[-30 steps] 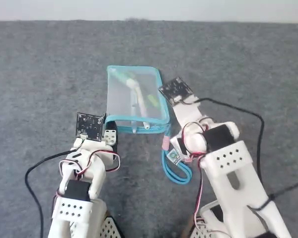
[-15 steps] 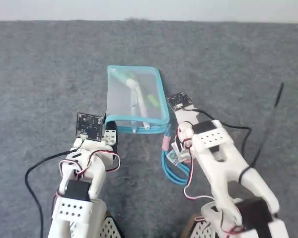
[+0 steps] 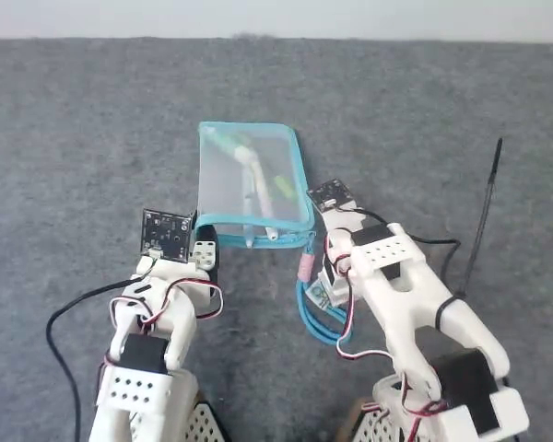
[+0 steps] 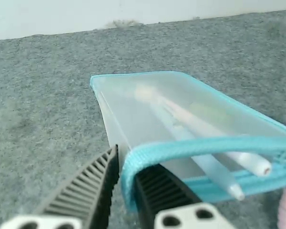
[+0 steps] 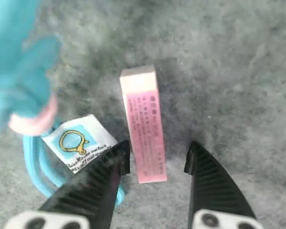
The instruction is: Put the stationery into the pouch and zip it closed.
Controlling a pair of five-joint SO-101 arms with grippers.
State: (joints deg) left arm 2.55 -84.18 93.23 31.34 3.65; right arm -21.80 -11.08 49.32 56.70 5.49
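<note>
- Grey mat (image 3: 92, 110): the pouch (image 3: 249, 175) holds pens (image 4: 195, 129), zip open.
- My left gripper (image 4: 126, 167) pinches its rim; my right gripper (image 5: 158, 150), spread, hangs over the unpacked eraser (image 5: 143, 109).

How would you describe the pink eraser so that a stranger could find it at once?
Find the blue-edged pouch on the grey carpet. By its loop cord and paper tag lies the eraser, between the right gripper's open jaws: the only pink block.
</note>
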